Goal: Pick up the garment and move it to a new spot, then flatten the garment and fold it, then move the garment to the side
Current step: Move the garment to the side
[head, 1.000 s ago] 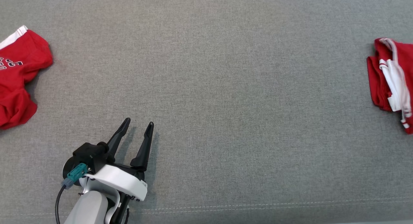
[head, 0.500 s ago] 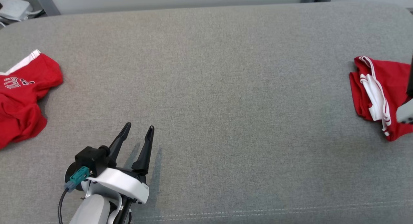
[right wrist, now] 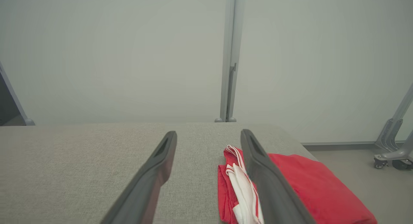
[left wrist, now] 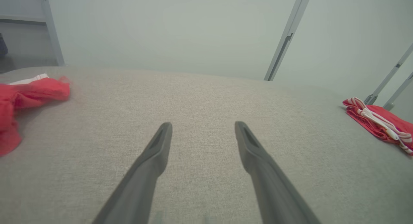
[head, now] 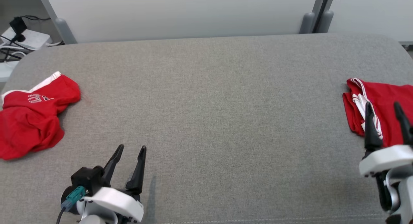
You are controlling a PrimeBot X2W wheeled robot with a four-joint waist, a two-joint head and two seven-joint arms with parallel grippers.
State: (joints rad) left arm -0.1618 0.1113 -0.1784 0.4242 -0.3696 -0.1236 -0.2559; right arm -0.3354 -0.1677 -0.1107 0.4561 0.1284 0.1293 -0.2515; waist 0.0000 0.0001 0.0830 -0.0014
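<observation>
Two hands in view, both spread wide, neither grasping anything.

- Left hand [head: 132, 147]: low at the near left of the grey fabric-covered tabletop [head: 206, 104]. Long dark fingers point away from the robot, leaning slightly right. Bare cloth shows between the fingers in the left wrist view. White wrist housing and a teal connector sit behind them.
- Right hand [head: 382, 105]: at the near right, fingers pointing away. In the head view the fingertips overlap the near part of the folded red garment with white striped trim [head: 387, 93]. In the right wrist view its right finger crosses in front of that garment, and the left finger stands over bare cloth. Cannot tell whether either finger touches the fabric.

Garments:
- The folded red one lies flat at the tabletop's right edge, striped trim on its left side.
- A crumpled red garment with a white band and white lettering [head: 32, 121] lies bunched at the left edge, well apart from the left hand.

Edges and room:
- The wide middle of the tabletop between the two garments is bare cloth.
- The far edge is rounded at both corners and backs onto a pale wall panel [head: 180, 11] with grey upright posts [head: 314, 22].
- A white power strip with black cables [head: 24, 37] sits beyond the far left corner.
</observation>
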